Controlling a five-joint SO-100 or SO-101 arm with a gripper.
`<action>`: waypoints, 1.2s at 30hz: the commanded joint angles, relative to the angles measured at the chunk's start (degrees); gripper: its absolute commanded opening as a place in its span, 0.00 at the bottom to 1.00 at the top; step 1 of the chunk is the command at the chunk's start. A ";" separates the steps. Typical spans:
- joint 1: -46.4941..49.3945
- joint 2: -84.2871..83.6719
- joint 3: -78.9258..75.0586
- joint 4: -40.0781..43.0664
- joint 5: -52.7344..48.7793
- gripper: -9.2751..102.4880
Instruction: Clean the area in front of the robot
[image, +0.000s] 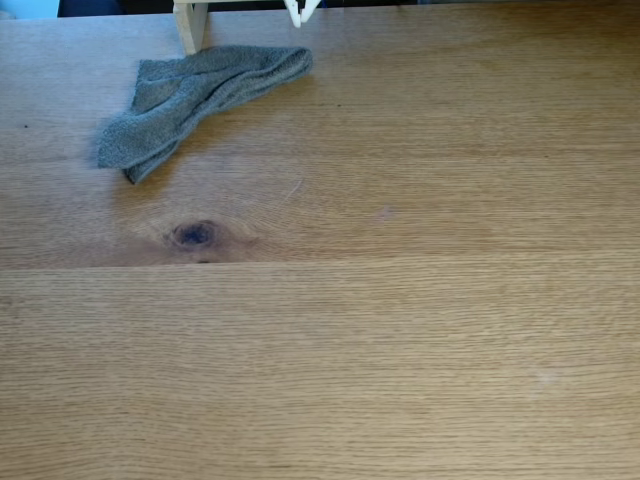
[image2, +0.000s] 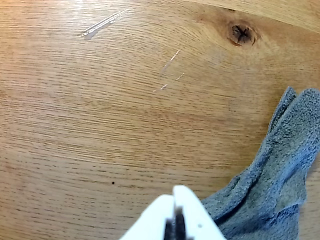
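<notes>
The broad light-brown oak tabletop (image: 400, 330) lay mostly bare in the fixed view, with fine grain, a plank seam across its middle and one dark oval knot (image: 195, 234) left of centre. A crumpled grey terry cloth (image: 195, 95) sat at the far left, well apart from the knot and just beside the foot of a pale wooden post (image: 189, 25). At the top edge, the white tips of the robot's gripper (image: 302, 12) hung above the cloth's right end.

In the wrist view the flat white gripper plates (image2: 174, 200) stood together, with only a thin dark line between them and nothing held. The cloth (image2: 272, 185) lay just to their right, its nearest fold beside the tips. Faint pale scratches or streaks (image2: 170, 62) marked the wood (image2: 75, 140) ahead, and a tiny dark speck (image2: 113, 183) lay nearer.

The step in hand looked like taking up the cloth before any wiping. To do it well, the plates would need to part first, then shift right over a thick fold rather than a thin edge, and descend until the tips reached the fabric. A pinch on a bunched ridge would likely hold better in dragging. Pressing hard into the wood risked stalling the arm; a loose bite risked leaving the cloth behind.
</notes>
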 joint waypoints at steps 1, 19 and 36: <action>4.75 0.53 6.24 -0.97 4.83 0.08; 0.09 0.53 5.71 -2.81 1.76 0.08; -9.67 -33.49 -16.79 -18.54 2.46 0.08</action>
